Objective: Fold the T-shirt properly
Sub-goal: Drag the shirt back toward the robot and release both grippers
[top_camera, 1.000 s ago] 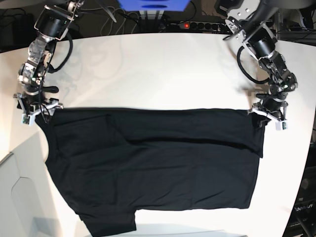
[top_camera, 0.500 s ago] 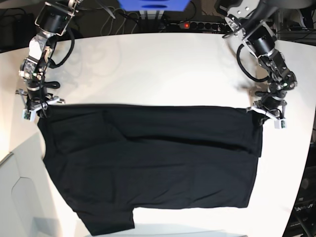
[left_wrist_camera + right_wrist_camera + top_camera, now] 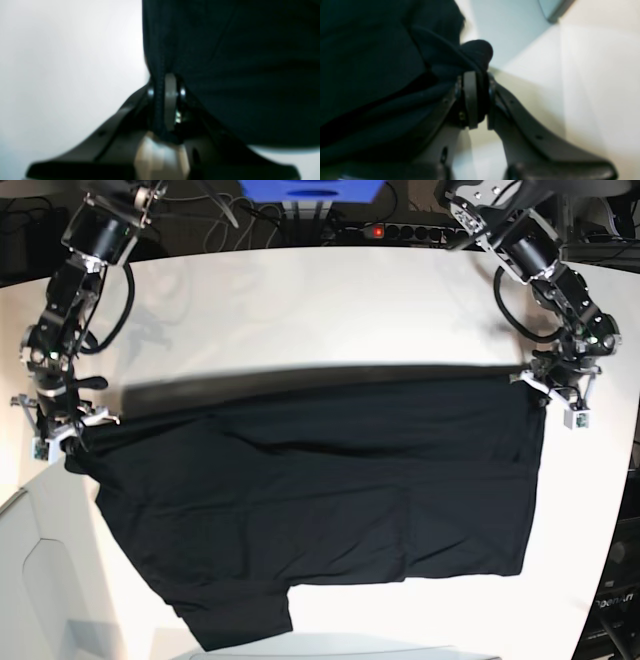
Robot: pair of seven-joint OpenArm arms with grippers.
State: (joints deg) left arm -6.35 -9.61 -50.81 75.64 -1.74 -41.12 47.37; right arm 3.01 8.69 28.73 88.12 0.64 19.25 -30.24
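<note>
T-shirt (image 3: 320,500): far hem now lifted off the table (image 3: 330,310), drawn taut.
Left gripper (image 3: 165,82): clamped on hem corner.
Right gripper (image 3: 476,82): clamped likewise.
Meaning: pulling straight may begin.

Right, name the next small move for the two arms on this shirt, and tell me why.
Probably draw the lifted far edge further back, away from the near hem. The left gripper and right gripper are each shut on a far corner of the T-shirt, and that edge hangs taut above the table, casting a shadow, while the near part lies flat. Drawing it back would pull the shirt straight.
</note>
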